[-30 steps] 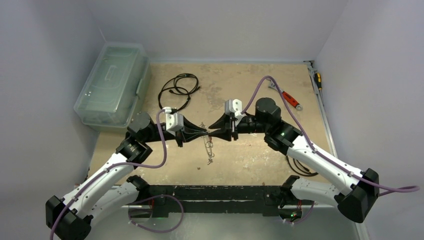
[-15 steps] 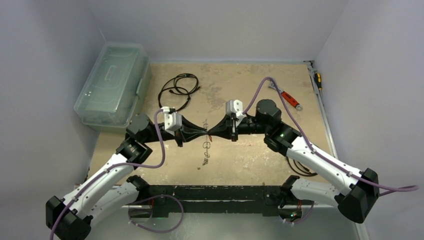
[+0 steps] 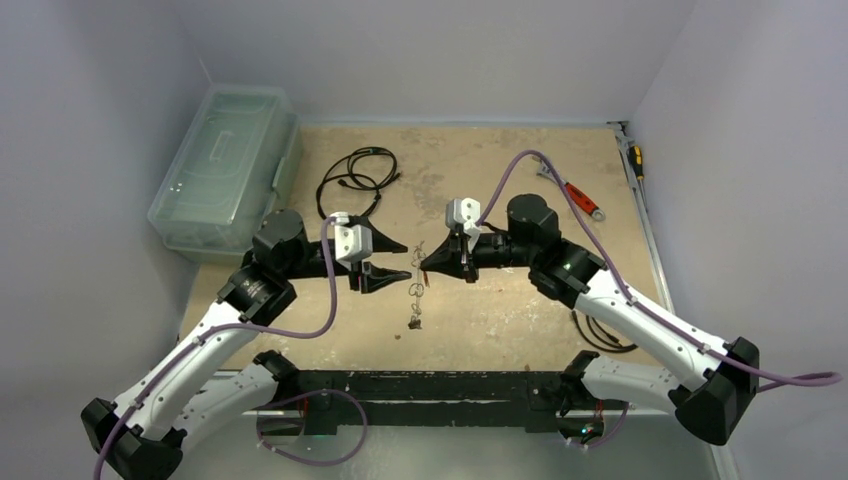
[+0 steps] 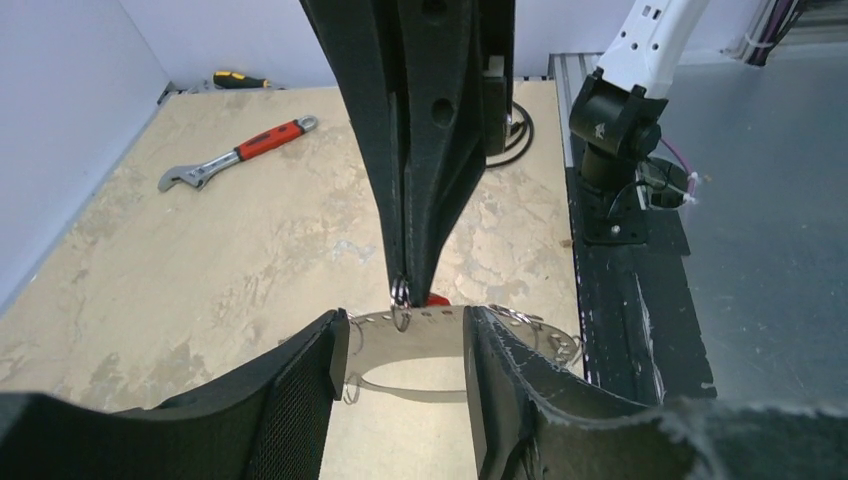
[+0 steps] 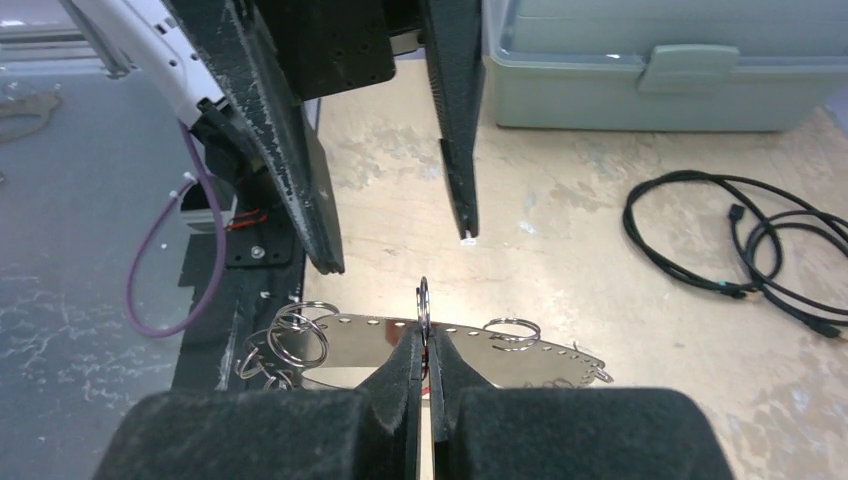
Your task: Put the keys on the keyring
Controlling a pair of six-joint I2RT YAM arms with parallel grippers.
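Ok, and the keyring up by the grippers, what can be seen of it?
The keyring is a shiny flat metal band with a row of small holes, curved into a loop. Several wire split rings hang along it. The right gripper is shut on a small one at its upper edge, holding it up; the left gripper is open, facing it without gripping.

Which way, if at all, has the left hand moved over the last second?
Hardly at all. The left hand has opened and stayed facing the right hand, which is shut on the keyring.
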